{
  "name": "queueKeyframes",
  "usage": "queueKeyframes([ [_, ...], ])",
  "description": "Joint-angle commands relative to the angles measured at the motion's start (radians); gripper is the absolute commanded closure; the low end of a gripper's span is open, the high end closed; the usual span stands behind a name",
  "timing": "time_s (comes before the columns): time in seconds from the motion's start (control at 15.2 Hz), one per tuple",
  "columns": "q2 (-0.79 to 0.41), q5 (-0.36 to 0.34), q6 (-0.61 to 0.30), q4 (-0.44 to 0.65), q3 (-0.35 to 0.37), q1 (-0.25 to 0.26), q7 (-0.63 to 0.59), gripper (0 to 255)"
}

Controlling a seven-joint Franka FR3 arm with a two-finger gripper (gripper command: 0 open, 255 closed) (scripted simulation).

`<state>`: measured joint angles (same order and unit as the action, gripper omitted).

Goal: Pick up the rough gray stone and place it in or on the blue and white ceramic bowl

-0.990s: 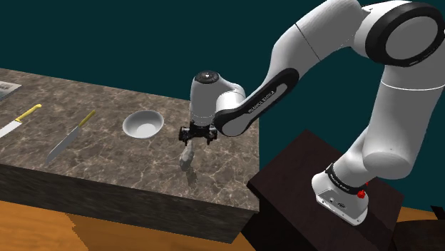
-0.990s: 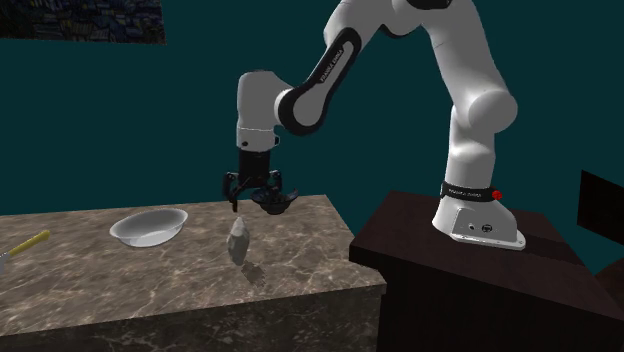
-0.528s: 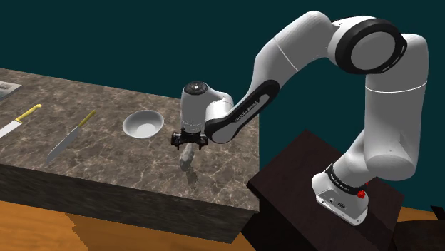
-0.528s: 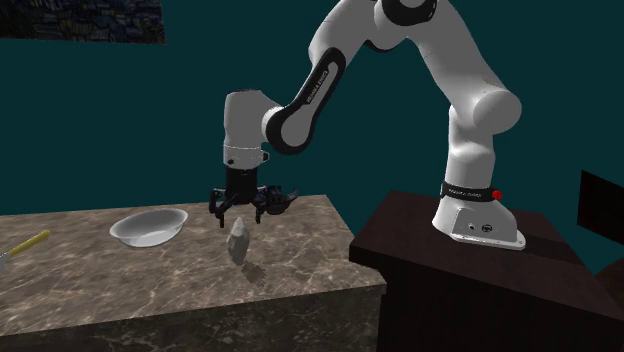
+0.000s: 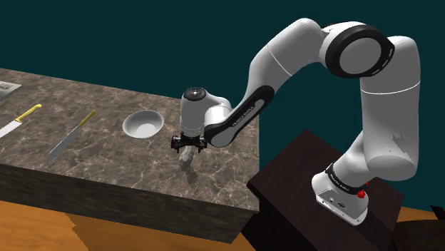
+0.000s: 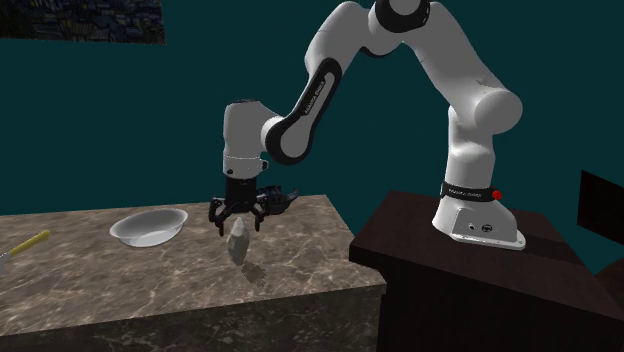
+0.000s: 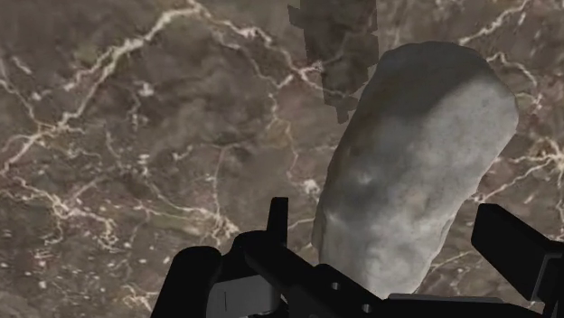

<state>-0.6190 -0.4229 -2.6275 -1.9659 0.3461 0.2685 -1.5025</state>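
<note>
While the grey stone (image 7: pixel 416 154) stands on end on the veined worktop (image 5: pixel 107 160), the gripper (image 5: pixel 189 145) straddles its top, both fingers spread apart and not touching it.

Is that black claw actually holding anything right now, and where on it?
Nothing is held. The jaws stand open on either side of the grey stone, not touching it; it stands on the marble counter.

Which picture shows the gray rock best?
The wrist view: the stone looms large and close, its rough surface plain. The shoulder and second exterior views show it as a small gray lump on the counter, under the tool.
</note>
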Motion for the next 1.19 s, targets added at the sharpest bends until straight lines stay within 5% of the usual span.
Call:
queueKeyframes([
  [0.0, -0.001, 0.0, 0.0, 0.0, 0.0, 0.0, 0.0, 0],
  [0.13, 0.0, 0.0, 0.0, 0.0, 0.0, 0.0, 0.0, 0],
  [0.2, 0.0, 0.0, 0.0, 0.0, 0.0, 0.0, 0.0, 255],
  [1.12, 0.053, 0.029, 0.042, -0.011, 0.028, -0.021, 0.021, 255],
])
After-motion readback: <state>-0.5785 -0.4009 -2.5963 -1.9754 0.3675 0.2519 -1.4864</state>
